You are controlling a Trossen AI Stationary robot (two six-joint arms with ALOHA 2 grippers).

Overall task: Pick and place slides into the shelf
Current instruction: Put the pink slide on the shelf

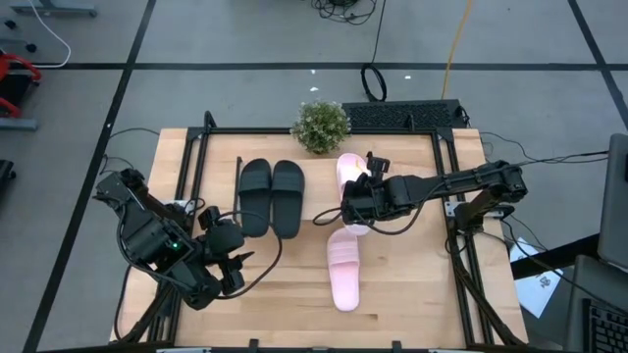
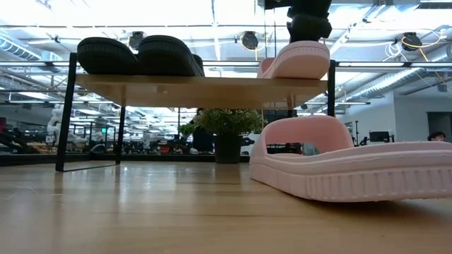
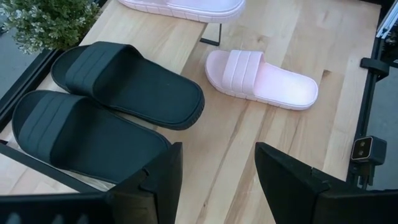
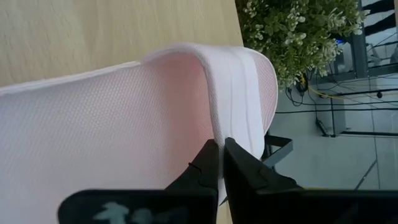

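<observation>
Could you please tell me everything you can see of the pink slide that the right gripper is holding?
The held pink slide is pale pink with a smooth moulded look, a textured footbed and a wide ribbed strap. The right gripper is shut on its strap. It sits at the shelf's right end, tilted, its front raised off the light wood board, to the right of the black pair. Its mate lies on the table below.

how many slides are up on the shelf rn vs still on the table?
3 on the shelf: the black pair side by side at its left, one pink slide at its right under the shut right gripper. 1 pink slide on the table. None seem hidden.
</observation>
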